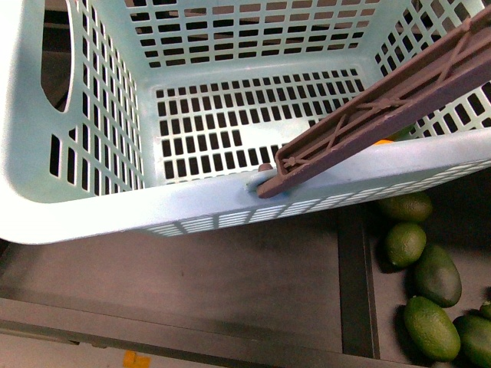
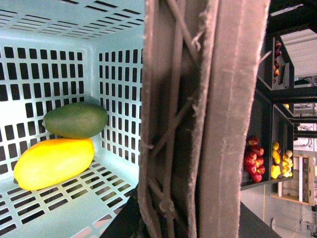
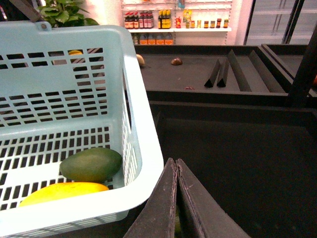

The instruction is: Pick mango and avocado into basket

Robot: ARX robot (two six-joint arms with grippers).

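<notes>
I see most of the basket (image 1: 92,207) floor bare; the brown handle (image 1: 368,115) bars one corner, mango (image 2: 53,162) and avocado (image 2: 75,119) fill another.

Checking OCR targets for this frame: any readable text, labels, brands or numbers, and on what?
None can be read.
Bottles on the back shelf: labels too small and blurred.
Basket, mango, avocado: no stickers or print visible.
Basket handle: plain ribbed plastic, no marking.
Fruit bins: no signs or price tags legible.
</notes>
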